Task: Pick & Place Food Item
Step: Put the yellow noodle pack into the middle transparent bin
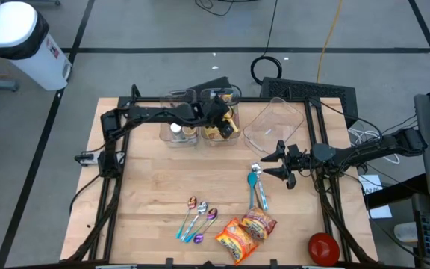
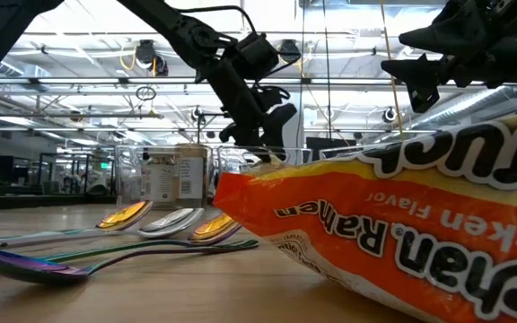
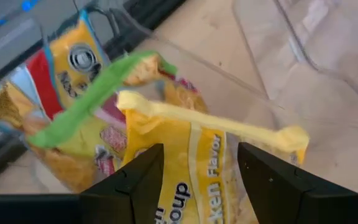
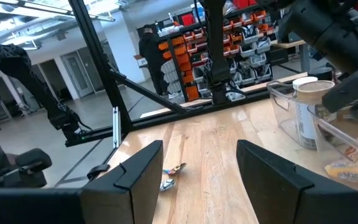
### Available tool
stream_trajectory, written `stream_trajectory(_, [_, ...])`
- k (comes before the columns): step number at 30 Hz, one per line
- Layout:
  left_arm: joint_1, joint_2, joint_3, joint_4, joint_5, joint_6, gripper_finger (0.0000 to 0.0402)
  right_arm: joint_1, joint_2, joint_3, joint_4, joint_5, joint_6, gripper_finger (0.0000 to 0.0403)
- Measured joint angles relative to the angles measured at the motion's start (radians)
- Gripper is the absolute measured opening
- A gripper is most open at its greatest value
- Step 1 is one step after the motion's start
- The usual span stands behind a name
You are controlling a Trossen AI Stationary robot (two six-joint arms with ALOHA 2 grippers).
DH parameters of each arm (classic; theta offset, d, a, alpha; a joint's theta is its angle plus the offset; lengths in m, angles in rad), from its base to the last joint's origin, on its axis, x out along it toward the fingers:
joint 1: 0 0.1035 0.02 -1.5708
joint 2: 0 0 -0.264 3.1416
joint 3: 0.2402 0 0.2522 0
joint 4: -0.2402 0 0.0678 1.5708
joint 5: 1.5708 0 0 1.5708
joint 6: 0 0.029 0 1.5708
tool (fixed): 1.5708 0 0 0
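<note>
My left gripper (image 1: 219, 112) hangs open over a clear bin (image 1: 234, 131) at the table's far side. The bin holds several food packets. In the left wrist view its two fingers (image 3: 201, 180) stand on either side of a yellow chicken-flavor soup packet (image 3: 185, 149). A green-edged packet (image 3: 86, 112) lies beside it. I cannot tell whether the fingers touch the yellow packet. My right gripper (image 1: 281, 161) is open and empty, above the table right of centre (image 4: 197, 174). Two orange ramen packets (image 1: 245, 232) lie on the table near the front edge.
A second clear bin (image 1: 178, 123) with a cup stands left of the first. An empty clear bin (image 1: 275, 123) lies tipped at the far right. Several spoons (image 1: 198, 218) and two blue ones (image 1: 257, 187) lie on the table. A red round object (image 1: 323, 246) sits front right.
</note>
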Motion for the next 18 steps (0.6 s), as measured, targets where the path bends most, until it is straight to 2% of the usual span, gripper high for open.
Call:
stream_trajectory(5, [0.007, 0.002, 0.000, -0.003, -0.010, -0.001, 0.0208, 0.000, 0.000, 0.000, 0.000, -0.001, 0.000, 0.0196])
stream_trajectory(8, [0.007, 0.002, 0.000, -0.003, -0.030, 0.000, 0.0183, 0.000, 0.000, 0.000, 0.000, -0.001, 0.000, 0.0196])
stream_trajectory(18, [0.010, 0.002, 0.000, -0.001, -0.040, 0.054, 0.0013, 0.000, 0.000, 0.000, 0.000, -0.001, 0.000, 0.0196])
